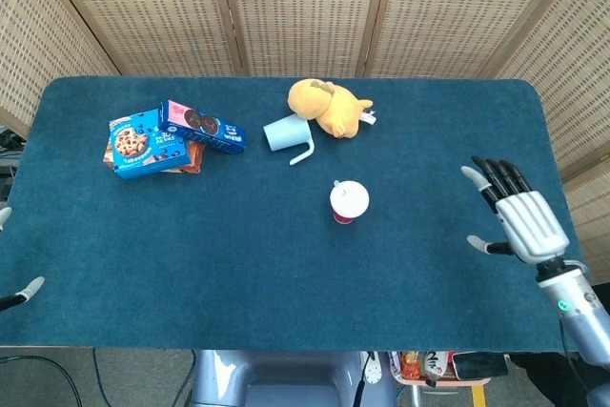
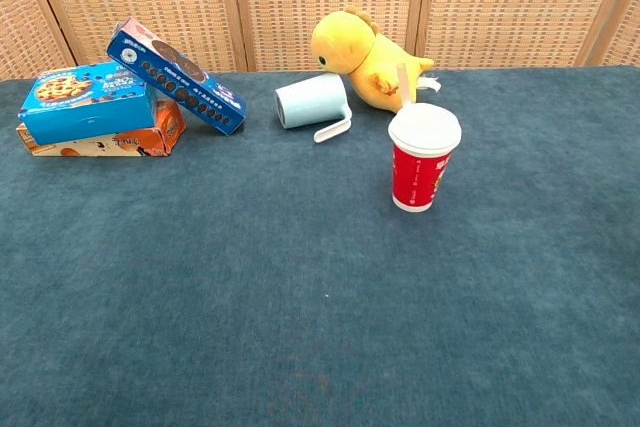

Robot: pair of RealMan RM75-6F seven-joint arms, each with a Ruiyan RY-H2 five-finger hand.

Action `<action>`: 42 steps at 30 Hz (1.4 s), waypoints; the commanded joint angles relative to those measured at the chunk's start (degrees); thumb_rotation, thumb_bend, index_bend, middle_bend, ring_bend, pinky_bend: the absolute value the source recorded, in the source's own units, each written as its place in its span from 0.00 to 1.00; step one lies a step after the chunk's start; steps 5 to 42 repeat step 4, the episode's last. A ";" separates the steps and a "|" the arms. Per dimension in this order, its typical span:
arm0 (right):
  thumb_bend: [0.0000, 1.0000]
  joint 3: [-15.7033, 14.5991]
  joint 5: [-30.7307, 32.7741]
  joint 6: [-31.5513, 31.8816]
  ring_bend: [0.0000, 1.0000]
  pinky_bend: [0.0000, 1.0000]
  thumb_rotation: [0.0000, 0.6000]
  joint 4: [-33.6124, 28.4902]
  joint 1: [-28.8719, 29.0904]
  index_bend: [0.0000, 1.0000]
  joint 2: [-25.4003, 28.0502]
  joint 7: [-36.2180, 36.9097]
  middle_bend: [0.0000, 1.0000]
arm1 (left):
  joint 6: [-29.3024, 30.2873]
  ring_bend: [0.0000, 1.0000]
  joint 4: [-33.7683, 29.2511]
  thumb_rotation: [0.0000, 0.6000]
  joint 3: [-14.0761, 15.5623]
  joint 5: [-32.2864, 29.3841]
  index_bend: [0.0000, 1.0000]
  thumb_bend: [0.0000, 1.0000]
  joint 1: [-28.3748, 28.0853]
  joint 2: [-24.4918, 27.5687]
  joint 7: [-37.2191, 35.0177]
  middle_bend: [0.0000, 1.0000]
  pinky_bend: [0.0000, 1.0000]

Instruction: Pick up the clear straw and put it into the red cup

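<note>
From the head view, my right hand [image 1: 518,219] is at the right side of the bench [image 1: 448,302], well apart from the red cup [image 1: 348,203]. Its fingers are spread wide and flat, and it holds nothing. I think it is out there because its job at the cup is done. The red cup stands upright near the middle of the bench with its white lid on top. The clear straw [image 1: 337,184] is only a tiny light bit at the back edge of the lid here. Of my left hand [image 1: 19,293] I see just a fingertip or two at the left edge, so I cannot tell if it is open or closed.

From the chest view, neither hand shows. The clear straw [image 2: 403,83] pokes up out of the lid of the red cup [image 2: 422,159], tilted a little, so it looks like it is already in the cup. Behind the cup lies a yellow plush toy [image 2: 366,59] on its side. Just beside the toy is a light blue mug [image 2: 310,102], tipped over with its handle on the bench. Far to the left are cookie boxes [image 2: 115,104], one leaning on the pile. Nothing stands between my right hand and the cup.
</note>
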 commanded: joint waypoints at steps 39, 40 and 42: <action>0.00 -4.20 -4.44 11.99 0.00 0.00 1.00 4.47 -8.68 0.00 -5.31 -4.00 0.00 | 0.88 0.00 1.14 1.00 0.56 1.45 0.00 0.18 0.56 -0.48 -1.13 0.00 0.00; 0.00 -4.20 -4.44 11.99 0.00 0.00 1.00 4.47 -8.68 0.00 -5.31 -4.00 0.00 | 0.88 0.00 1.14 1.00 0.56 1.45 0.00 0.18 0.56 -0.48 -1.13 0.00 0.00; 0.00 -4.20 -4.44 11.99 0.00 0.00 1.00 4.47 -8.68 0.00 -5.31 -4.00 0.00 | 0.88 0.00 1.14 1.00 0.56 1.45 0.00 0.18 0.56 -0.48 -1.13 0.00 0.00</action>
